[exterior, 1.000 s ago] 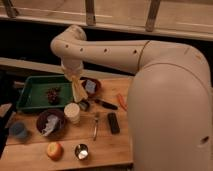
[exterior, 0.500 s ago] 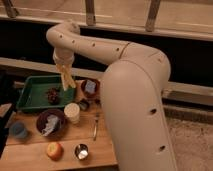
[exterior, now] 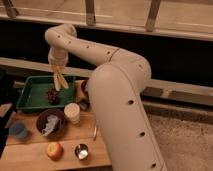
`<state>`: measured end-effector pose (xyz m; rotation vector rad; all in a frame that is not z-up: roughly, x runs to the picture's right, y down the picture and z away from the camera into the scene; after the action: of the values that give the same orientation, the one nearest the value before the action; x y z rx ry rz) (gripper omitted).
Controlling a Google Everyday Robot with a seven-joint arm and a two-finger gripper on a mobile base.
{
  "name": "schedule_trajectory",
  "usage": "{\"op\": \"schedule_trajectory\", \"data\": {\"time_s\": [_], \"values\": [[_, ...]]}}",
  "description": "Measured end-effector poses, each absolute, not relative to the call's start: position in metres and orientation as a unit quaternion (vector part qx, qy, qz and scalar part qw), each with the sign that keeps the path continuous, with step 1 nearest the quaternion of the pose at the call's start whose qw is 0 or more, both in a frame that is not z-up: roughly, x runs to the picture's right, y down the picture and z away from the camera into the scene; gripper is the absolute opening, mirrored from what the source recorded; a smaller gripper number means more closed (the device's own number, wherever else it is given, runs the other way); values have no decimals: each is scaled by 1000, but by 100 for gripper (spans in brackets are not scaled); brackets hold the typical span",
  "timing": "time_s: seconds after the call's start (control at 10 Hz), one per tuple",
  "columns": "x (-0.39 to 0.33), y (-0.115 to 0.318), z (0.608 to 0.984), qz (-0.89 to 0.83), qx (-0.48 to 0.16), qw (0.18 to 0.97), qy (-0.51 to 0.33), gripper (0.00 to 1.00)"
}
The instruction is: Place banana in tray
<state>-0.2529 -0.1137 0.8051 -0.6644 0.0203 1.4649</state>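
Note:
The banana point(exterior: 60, 78), a slim pale yellow-cream piece split into long strips, hangs down from my gripper point(exterior: 57, 66). The gripper is shut on its top end and holds it above the right part of the dark green tray point(exterior: 29, 90), which stands at the table's back left. A dark cluster of fruit point(exterior: 52, 94) lies in the tray just below the banana. My white arm point(exterior: 115, 95) reaches in from the right and covers much of the table's right side.
A dark brown bowl point(exterior: 51, 124) with white scraps stands in front of the tray. A cream cup point(exterior: 72, 113) is beside it. An apple point(exterior: 54, 150), a small metal cup point(exterior: 81, 151), a blue cup point(exterior: 19, 130) and a fork point(exterior: 94, 132) lie near the front.
My arm has swung left and back, carrying the banana from over the middle of the table to above the tray's right part.

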Motion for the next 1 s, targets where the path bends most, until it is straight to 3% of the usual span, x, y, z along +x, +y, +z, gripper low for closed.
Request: {"op": "schedule_trajectory", "data": {"time_s": [0.7,0.8,1.0], "values": [[-250,-113,784,653,-327,682,-31,74],[-252,-116,784,652,-331,681,-37,79],[-269,-118,782,645,-337,684,-47,80]]}}
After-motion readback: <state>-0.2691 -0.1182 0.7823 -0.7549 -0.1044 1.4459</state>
